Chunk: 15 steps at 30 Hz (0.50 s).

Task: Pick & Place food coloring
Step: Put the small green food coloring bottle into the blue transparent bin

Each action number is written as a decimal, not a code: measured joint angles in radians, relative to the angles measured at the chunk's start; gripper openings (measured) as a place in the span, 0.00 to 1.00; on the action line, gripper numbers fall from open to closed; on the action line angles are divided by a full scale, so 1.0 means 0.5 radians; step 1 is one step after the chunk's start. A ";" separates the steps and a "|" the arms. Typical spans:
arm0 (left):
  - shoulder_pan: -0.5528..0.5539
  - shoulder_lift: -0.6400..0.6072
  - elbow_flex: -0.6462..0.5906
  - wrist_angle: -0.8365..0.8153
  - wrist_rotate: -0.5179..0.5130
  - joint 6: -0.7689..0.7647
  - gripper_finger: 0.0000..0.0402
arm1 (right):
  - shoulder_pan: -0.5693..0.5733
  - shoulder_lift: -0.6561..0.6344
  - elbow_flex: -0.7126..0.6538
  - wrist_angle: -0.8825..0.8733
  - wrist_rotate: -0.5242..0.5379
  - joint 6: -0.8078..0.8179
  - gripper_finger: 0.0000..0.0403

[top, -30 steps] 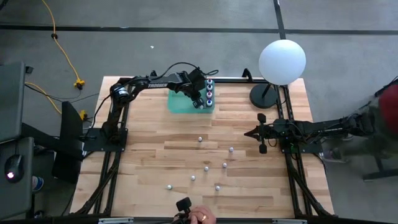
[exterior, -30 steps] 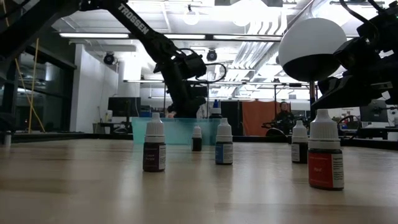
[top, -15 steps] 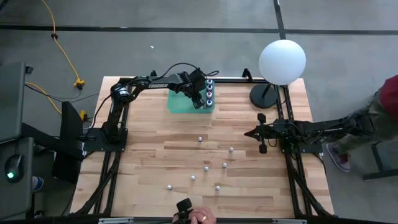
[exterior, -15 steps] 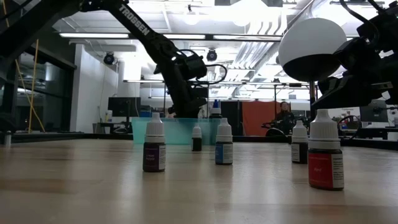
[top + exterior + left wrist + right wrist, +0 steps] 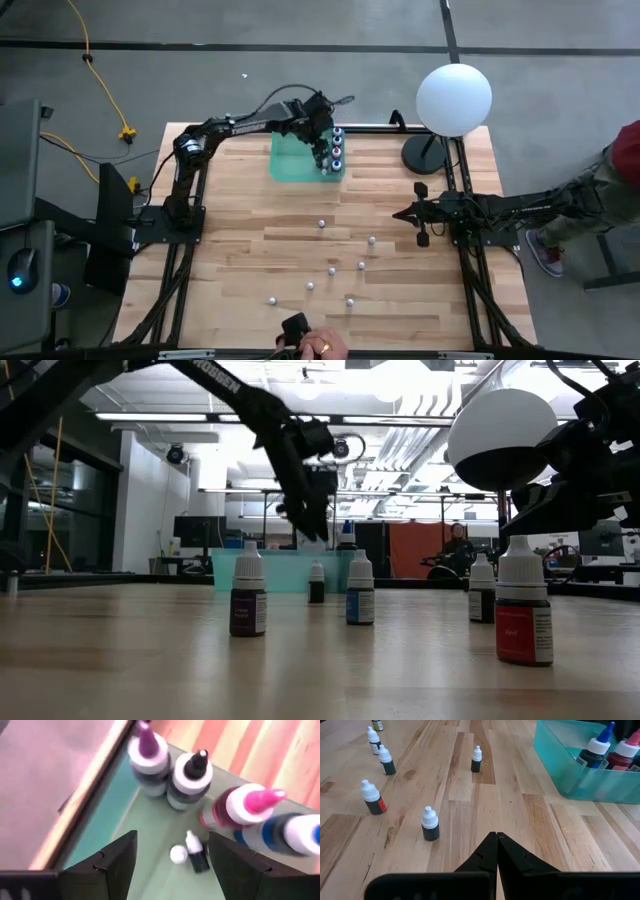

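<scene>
Left wrist view: small food coloring bottle (image 5: 196,854) lies in teal bin (image 5: 110,815) between spread left end effector (image 5: 170,857) fingers, untouched; bin corner close.

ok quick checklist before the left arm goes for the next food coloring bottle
1. Left end effector open and empty: ok, the fingers stand apart with nothing between them.
2. Last small bottle is inside the teal bin: ok, it rests on the bin floor below the end effector, though it looks tipped over.
3. Larger bottles in the bin upright: ok, lined along one wall.
4. Bottles left on the table: ok, seven stand loose and upright on the wood.
5. Right end effector out of the way: ok, shut and waiting by the table's right edge.
6. Person's hand at the near table edge: not ok, watch it.
</scene>
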 joint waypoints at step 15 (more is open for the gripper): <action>-0.079 -0.320 0.834 -0.984 0.277 0.158 0.59 | 0.000 0.000 0.000 0.000 0.000 0.000 0.00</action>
